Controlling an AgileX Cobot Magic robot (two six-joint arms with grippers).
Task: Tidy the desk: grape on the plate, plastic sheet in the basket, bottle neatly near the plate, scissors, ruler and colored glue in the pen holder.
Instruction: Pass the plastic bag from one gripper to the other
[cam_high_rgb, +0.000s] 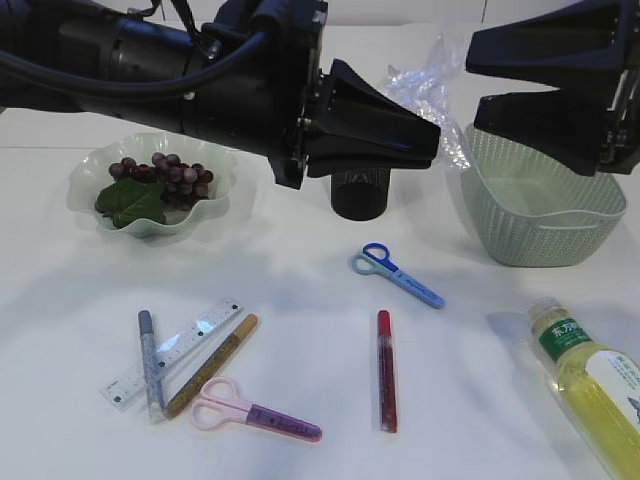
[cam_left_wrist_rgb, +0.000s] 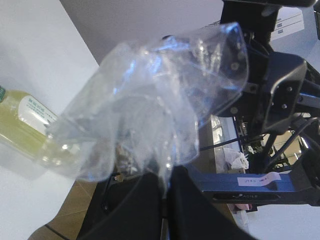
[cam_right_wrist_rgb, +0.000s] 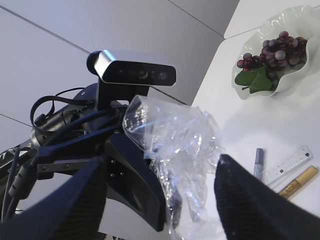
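My left gripper (cam_high_rgb: 436, 143) reaches across the middle and is shut on the crumpled clear plastic sheet (cam_high_rgb: 428, 82), held above the table left of the green basket (cam_high_rgb: 540, 215). The left wrist view shows the plastic sheet (cam_left_wrist_rgb: 150, 105) pinched in the left gripper (cam_left_wrist_rgb: 167, 176). My right gripper (cam_high_rgb: 474, 86) stands open, facing the sheet (cam_right_wrist_rgb: 187, 145); nothing is between its fingers (cam_right_wrist_rgb: 255, 200). The grape (cam_high_rgb: 165, 175) lies on the plate (cam_high_rgb: 95, 165). On the table lie blue scissors (cam_high_rgb: 397, 273), pink scissors (cam_high_rgb: 255, 411), the ruler (cam_high_rgb: 176, 350), red glue (cam_high_rgb: 385, 370), gold glue (cam_high_rgb: 212, 365) and silver glue (cam_high_rgb: 150, 365). The bottle (cam_high_rgb: 590, 385) lies at front right.
The black pen holder (cam_high_rgb: 358, 195) stands mid-table, partly hidden behind my left gripper. The basket sits under my right gripper. In the right wrist view the plate (cam_right_wrist_rgb: 250, 40), ruler (cam_right_wrist_rgb: 287, 165) and gold glue (cam_right_wrist_rgb: 299, 181) show beyond the sheet.
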